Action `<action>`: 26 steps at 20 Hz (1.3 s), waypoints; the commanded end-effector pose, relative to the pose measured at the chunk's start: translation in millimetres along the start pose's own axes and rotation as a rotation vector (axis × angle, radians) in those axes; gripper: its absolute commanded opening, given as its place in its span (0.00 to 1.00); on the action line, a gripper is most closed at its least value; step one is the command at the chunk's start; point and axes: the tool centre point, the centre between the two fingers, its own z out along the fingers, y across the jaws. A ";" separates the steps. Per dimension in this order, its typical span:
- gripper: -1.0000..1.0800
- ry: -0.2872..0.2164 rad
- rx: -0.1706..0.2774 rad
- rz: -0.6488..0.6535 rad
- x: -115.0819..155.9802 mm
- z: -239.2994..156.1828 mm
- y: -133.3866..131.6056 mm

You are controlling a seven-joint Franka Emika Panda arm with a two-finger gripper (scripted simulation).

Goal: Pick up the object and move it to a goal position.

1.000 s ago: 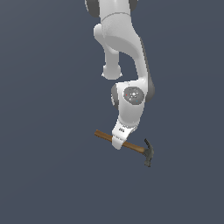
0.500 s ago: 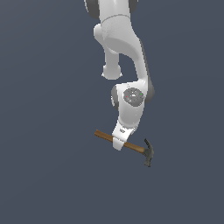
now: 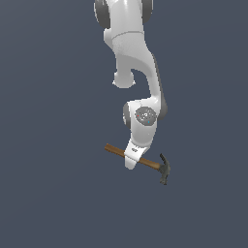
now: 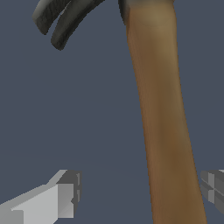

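1. One hammer (image 3: 145, 162) lay on the plain grey floor, its head toward the exterior view's right.
2. One arm (image 3: 133, 58) reached down over it.
3. The gripper (image 3: 131, 161) straddled the handle with jaws wide, fingers (image 4: 65, 192) clear of the wood.

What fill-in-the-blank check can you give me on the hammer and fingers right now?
1. The hammer has a handle coloured ____.
2. In the wrist view, the handle lies ____ the two fingers.
3. The fingers stand ____, a gap showing between the handle and the near pad.
4. In the exterior view, the hammer's head points toward that view's ____.

Missing words: brown; between; open; right
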 end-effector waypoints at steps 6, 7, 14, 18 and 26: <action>0.00 -0.002 0.004 -0.001 0.3 8.5 -0.8; 0.00 -0.002 0.004 -0.001 0.3 8.5 -0.8; 0.00 0.001 -0.003 0.001 0.1 5.2 2.3; 0.00 0.001 -0.003 0.001 -1.8 0.9 3.0; 0.00 0.000 -0.002 0.000 -16.9 -34.4 8.4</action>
